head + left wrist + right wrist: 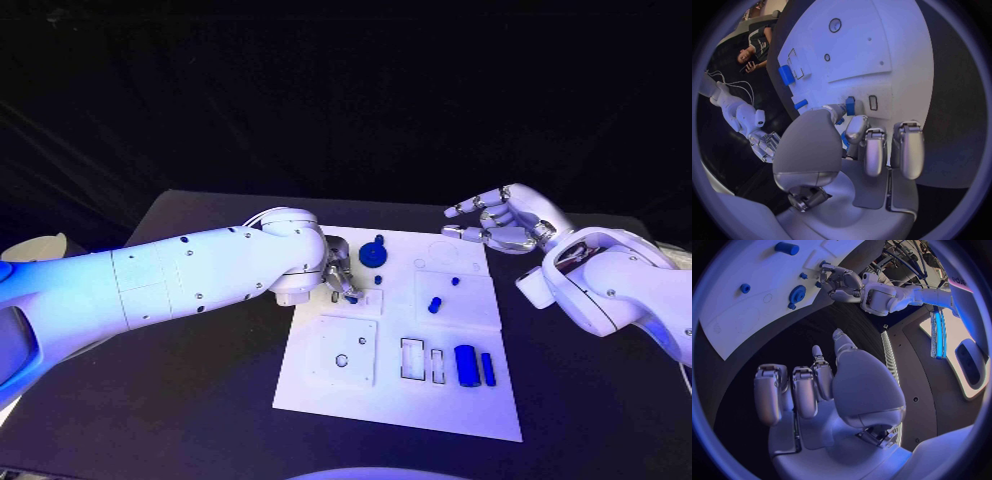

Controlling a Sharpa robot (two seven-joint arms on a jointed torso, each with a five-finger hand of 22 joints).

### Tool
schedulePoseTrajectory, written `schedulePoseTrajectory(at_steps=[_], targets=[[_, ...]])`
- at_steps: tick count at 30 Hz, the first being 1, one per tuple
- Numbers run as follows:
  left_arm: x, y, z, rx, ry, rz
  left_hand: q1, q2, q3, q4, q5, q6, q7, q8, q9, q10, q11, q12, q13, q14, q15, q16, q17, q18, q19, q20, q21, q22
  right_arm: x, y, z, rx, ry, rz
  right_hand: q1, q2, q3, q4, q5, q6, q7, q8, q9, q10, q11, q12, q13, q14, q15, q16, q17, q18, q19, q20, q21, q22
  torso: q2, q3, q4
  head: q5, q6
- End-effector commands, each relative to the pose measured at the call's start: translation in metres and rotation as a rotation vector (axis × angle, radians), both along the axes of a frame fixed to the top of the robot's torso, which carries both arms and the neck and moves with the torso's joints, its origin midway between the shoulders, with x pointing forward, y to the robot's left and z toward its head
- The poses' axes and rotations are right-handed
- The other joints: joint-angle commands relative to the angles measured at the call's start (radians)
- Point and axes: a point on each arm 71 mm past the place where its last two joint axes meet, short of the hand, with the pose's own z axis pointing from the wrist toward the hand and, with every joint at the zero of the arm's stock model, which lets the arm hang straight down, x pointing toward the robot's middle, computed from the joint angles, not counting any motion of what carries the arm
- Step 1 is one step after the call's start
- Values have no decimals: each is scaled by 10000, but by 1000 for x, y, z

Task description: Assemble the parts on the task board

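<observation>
The left hand (336, 268) pinches a small blue part (850, 106) upright over the board (361, 385), while the right hand (498, 222) hovers open beyond its far edge.

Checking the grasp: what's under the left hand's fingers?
The left hand is over the task board's edge, a small blue part at its fingertips. The contact itself is hidden by the fingers.

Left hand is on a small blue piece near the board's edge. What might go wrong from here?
1. The left hand pinches the small blue part only at its fingertips, so it may slip or tilt.
2. The round blue disc lies close beside that hand and could get knocked.
</observation>
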Motion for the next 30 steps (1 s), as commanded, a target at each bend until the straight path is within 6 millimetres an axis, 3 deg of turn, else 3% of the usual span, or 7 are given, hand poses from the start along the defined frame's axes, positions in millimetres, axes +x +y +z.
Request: schedulePoseTrajectory(at_steps=[1,22,30], targets=[[-2,1,-3,528,178,-65,-32,58,1613,-1660,33,29,-82,33,22,72,9,35,3,1015,14,31,2631,-175,793,8,60,2081,-1,2,0,-13,-5,171,-38,88,-30,17,36,76,11,20,16,-11,-12,-25,1048,886,-36,-35,1970,47,175,-36,-53,722,-6,-2,-1,2,-17],[-1,-2,-8,615,472,-102,-540,168,1495,-1687,47,143,-139,93,120,167,-22,149,94,1015,-8,31,2631,-203,852,-9,120,2196,-1,1,0,-51,32,159,-46,89,-46,20,36,77,10,18,16,-16,-12,-38,1039,883,-36,-44,1958,49,170,-36,-59,710,-4,2,-25,-14,-46],[-1,-4,-10,631,566,-145,-1400,91,680,-1521,18,383,-266,75,148,268,-118,327,261,1015,-79,31,2631,-223,894,-75,162,2277,-1,0,-1,-68,57,157,-46,89,-46,20,36,77,10,18,16,-16,-12,-38,1039,883,-36,-44,1958,49,170,-36,-59,710,-5,8,2,-34,-78]])
